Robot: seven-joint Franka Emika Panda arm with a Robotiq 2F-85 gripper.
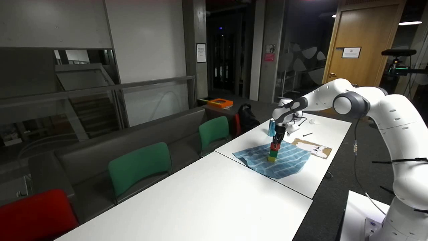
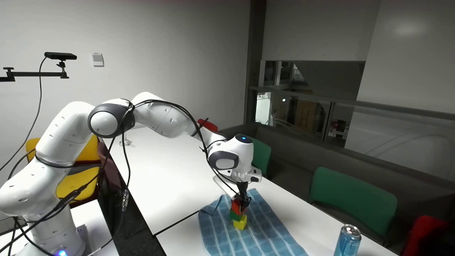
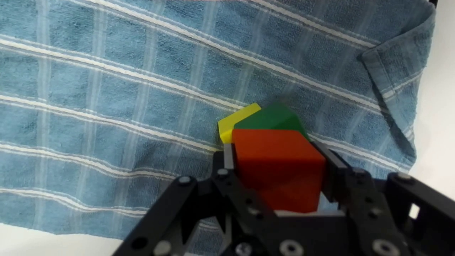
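Observation:
A red block (image 3: pixel 277 174) sits between the two fingers of my gripper (image 3: pixel 280 156), with a pad (image 3: pixel 229 156) against its left side and the other along its right. My gripper is shut on it. Directly below the red block is a green block (image 3: pixel 273 119), turned at an angle to it. Lowest stands a yellow block (image 3: pixel 237 122), which sticks out past the green one. Both exterior views show the red block at the top of this stack, above the green block (image 1: pixel 273 153) and the yellow block (image 2: pixel 240 223). Whether red rests on green cannot be told.
The stack stands on a blue striped cloth (image 1: pixel 291 164) with a folded corner (image 3: pixel 398 78), spread on the white table (image 1: pixel 200 194). A blue can (image 2: pixel 347 241) stands beyond the cloth. Brown cardboard (image 1: pixel 326 153) and a pen (image 1: pixel 307 134) lie nearby. Green chairs (image 2: pixel 352 199) line the table.

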